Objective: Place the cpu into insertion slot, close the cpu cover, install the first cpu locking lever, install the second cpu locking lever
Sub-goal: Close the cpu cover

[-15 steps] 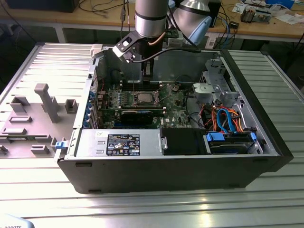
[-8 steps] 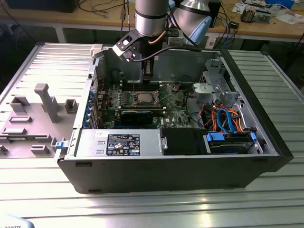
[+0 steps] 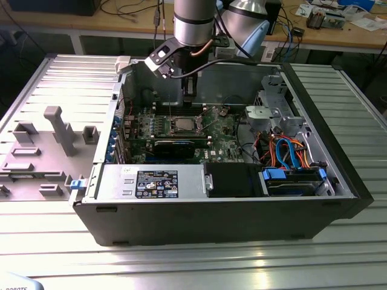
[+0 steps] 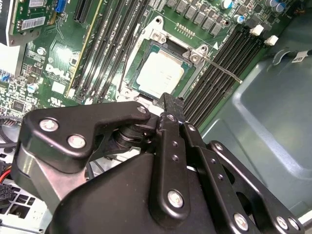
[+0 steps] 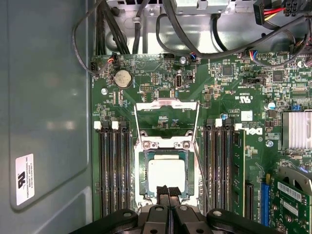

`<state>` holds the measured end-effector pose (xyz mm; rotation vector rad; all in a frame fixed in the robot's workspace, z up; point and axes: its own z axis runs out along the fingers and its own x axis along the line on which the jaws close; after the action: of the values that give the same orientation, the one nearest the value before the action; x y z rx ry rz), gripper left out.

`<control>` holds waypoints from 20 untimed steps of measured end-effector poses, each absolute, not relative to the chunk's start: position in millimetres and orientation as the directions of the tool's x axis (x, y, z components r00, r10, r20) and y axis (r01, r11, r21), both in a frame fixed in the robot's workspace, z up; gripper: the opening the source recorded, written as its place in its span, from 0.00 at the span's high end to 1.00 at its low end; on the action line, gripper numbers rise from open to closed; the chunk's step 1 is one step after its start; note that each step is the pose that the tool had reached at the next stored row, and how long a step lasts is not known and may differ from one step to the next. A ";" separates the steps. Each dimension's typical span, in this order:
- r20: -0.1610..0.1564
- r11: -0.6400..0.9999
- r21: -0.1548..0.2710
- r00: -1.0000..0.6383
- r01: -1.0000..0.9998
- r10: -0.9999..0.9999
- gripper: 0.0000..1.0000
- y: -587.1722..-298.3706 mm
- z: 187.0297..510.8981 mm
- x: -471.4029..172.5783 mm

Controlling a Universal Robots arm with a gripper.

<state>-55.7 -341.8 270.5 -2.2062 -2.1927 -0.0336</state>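
Observation:
The cpu [image 5: 166, 174] lies flat in the insertion slot [image 5: 144, 175] on the green motherboard, its silvery top showing in both wrist views [image 4: 160, 73]. Hinged back from the socket, the cpu cover [image 5: 166, 104] stands open, and green board shows through its square opening. A thin locking lever [image 4: 225, 69] sticks out beside the socket, released. My gripper [image 5: 168, 191] hovers just above the chip's near edge with its black fingertips pressed together and nothing between them. In the exterior view the gripper [image 3: 189, 96] hangs inside the open computer case over the slot [image 3: 184, 125].
Long black memory slots [image 5: 113, 170] flank the socket on both sides. A black card [image 3: 174, 147] lies across the board toward the case front. Cables [image 5: 146, 29] and a drive cage [image 3: 275, 109] crowd one end. The grey case wall [image 5: 44, 97] stands close to the board.

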 end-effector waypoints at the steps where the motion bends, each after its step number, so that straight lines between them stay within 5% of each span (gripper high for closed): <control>1: 0.037 -0.006 -0.007 0.006 1.000 0.999 0.89 -341.8 270.5 -55.2; 20: 0.037 -0.006 -0.007 0.006 1.000 0.999 0.89 -341.8 270.5 -45.5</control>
<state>-45.5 -341.8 270.5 -2.2062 -2.1927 -0.0335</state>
